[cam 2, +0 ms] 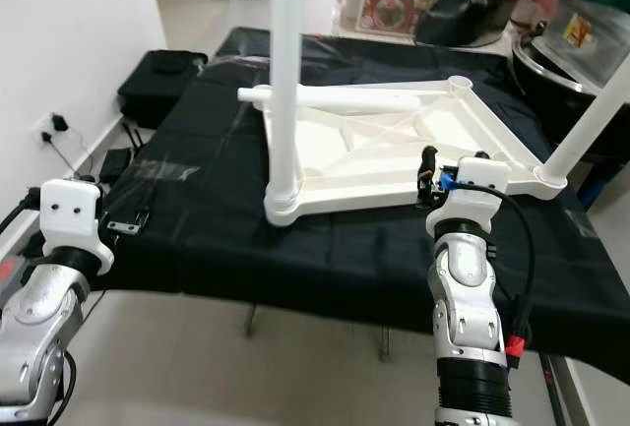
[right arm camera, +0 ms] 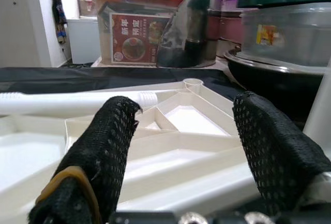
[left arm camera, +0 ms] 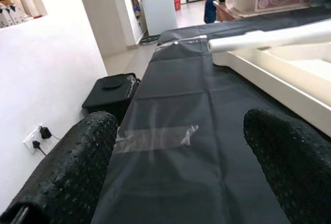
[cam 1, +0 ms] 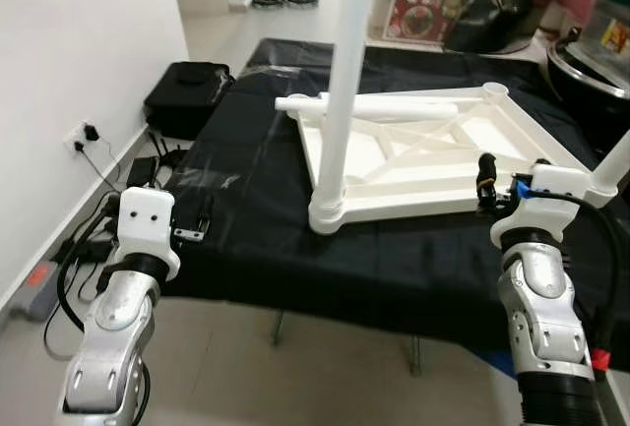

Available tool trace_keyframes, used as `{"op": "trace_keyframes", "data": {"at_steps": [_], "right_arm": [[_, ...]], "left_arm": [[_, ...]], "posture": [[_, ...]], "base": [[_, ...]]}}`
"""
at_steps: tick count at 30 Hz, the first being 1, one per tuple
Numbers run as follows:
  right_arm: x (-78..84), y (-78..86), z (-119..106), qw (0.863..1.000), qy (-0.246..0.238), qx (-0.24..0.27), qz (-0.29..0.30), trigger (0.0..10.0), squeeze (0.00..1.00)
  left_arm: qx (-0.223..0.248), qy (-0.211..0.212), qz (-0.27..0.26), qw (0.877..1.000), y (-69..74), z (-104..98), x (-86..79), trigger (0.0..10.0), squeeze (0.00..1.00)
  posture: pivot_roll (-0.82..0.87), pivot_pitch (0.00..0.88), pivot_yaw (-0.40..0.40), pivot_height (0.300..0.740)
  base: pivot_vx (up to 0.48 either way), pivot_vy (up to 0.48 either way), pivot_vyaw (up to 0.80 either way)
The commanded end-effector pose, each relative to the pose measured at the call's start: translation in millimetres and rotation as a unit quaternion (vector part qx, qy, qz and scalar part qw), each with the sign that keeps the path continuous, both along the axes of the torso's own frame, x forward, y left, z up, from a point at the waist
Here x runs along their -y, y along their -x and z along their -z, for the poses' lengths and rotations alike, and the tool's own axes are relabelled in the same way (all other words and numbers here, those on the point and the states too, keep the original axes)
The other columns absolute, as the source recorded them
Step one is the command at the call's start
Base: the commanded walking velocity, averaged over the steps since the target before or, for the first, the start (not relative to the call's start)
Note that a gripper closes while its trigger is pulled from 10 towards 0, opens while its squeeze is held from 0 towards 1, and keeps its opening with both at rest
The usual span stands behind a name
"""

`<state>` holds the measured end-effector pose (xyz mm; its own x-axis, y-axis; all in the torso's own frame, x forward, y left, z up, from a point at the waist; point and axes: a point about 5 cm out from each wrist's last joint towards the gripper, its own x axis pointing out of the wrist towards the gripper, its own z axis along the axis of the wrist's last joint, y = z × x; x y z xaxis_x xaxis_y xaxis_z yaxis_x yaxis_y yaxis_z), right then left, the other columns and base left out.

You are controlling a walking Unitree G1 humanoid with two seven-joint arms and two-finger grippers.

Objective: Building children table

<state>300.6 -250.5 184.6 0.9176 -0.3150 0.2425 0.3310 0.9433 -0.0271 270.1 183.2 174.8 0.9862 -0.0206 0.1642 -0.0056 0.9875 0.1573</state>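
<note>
So: right hand (cam 2: pixel 430 172) released, fingers spread, at the near edge of the upturned table top (cam 1: pixel 423 151), right of the middle. Left hand (cam 1: pixel 192 221) released too, over the surface's (cam 1: pixel 246 249) left edge near some clear tape (left arm camera: pixel 155 137). One leg (cam 1: pixel 340 101) stands in the near-left corner socket, another (cam 2: pixel 586 121) probably in the near-right. Loose leg (cam 1: pixel 374 106) lies along the top's far edge. Next: reach past, grip it mid-shaft, seat it plumb in a far socket (cam 1: pixel 495 90). Black cloth on the surface. Beyond: black bag (cam 1: pixel 187 96) on the floor, wall socket (cam 1: pixel 81 136), cookware (cam 2: pixel 581 42) far right.
</note>
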Motion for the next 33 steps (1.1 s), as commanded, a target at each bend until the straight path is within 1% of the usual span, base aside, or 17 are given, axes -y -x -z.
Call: {"op": "trace_keyframes", "data": {"at_steps": [1, 7, 13, 20, 25, 26, 27, 28, 29, 30, 31, 33], "right_arm": [[-9.8, -4.0, -2.9, 1.0, -0.007, 0.005, -0.017, 10.0, 0.0], [-9.7, -4.1, -3.6, 1.0, -0.008, 0.006, -0.016, 10.0, 0.0], [-11.8, -5.4, -5.8, 1.0, -0.015, 0.01, -0.018, 10.0, 0.0], [-6.7, -10.5, -3.9, 0.998, -0.056, -0.001, -0.022, 10.0, 0.0], [-1.3, -12.2, -4.8, 0.998, -0.06, -0.003, -0.019, 10.0, 0.0], [6.7, -14.3, -7.3, 0.998, -0.067, -0.001, -0.01, 10.0, 0.0], [6.7, -14.3, -7.3, 0.998, -0.067, -0.001, -0.01, 10.0, 0.0], [14.3, -16.3, -9.6, 0.997, -0.08, 0.002, -0.002, 10.0, 0.0], [14.3, -16.3, -9.6, 0.997, -0.08, 0.002, -0.002, 10.0, 0.0], [26.3, -20.4, -10.3, 0.996, -0.089, -0.004, -0.001, 10.0, 0.0], [26.3, -20.4, -10.3, 0.996, -0.089, -0.004, -0.001, 10.0, 0.0], [54.6, -29.4, -11.1, 0.994, -0.104, -0.035, -0.025, 10.0, 0.0]], "left_arm": [[-0.006, -0.003, -0.014, 1.0, 2.3, 3.2, -6.6, 10.0, 0.0], [-0.004, -0.005, -0.017, 1.0, 2.2, 3.0, -7.1, 10.0, 0.0], [-0.001, 0.004, -0.028, 1.0, 1.3, 1.1, -9.1, 10.0, 0.0], [-0.006, 0.007, -0.027, 1.0, 1.9, 3.6, -9.2, 10.0, 0.0], [-0.003, 0.007, -0.028, 1.0, 2.7, 3.9, -8.0, 10.0, 0.0], [-0.006, 0.01, -0.025, 1.0, 3.4, 5.0, -6.2, 10.0, 0.0], [-0.006, 0.01, -0.025, 1.0, 3.4, 5.0, -6.2, 10.0, 0.0], [-0.008, 0.011, -0.019, 1.0, 3.9, 5.6, -4.1, 10.0, 0.0], [-0.008, 0.011, -0.019, 1.0, 3.9, 5.6, -4.1, 10.0, 0.0], [-0.01, 0.011, -0.015, 1.0, 5.0, 6.8, -1.6, 10.0, 0.0], [-0.01, 0.011, -0.015, 1.0, 5.0, 6.8, -1.6, 10.0, 0.0], [-0.011, 0.014, -0.005, 1.0, 6.6, 8.3, 3.0, 10.0, 0.0]], "posture": [[0.14, 0.062, -0.066, 0.74], [0.14, 0.061, -0.066, 0.74], [0.14, 0.056, -0.067, 0.74], [0.14, 0.047, -0.069, 0.74], [0.14, 0.045, -0.074, 0.74], [0.14, 0.044, -0.073, 0.74], [0.14, 0.044, -0.073, 0.74], [0.14, 0.041, -0.076, 0.74], [0.14, 0.041, -0.076, 0.74], [0.14, 0.037, -0.075, 0.74], [0.14, 0.037, -0.075, 0.74], [0.14, 0.034, -0.077, 0.74]], "base": [[0.322, 0.0, 0.0], [0.326, 0.0, 0.0], [0.0, 0.0, 0.0], [0.0, 0.0, 0.0], [0.0, 0.0, 0.0], [0.0, 0.0, 0.0], [0.0, 0.0, 0.0], [0.0, 0.0, 0.0], [0.0, 0.0, 0.0], [0.0, 0.0, 0.0], [0.0, 0.0, 0.0], [0.0, 0.0, 0.0]]}}
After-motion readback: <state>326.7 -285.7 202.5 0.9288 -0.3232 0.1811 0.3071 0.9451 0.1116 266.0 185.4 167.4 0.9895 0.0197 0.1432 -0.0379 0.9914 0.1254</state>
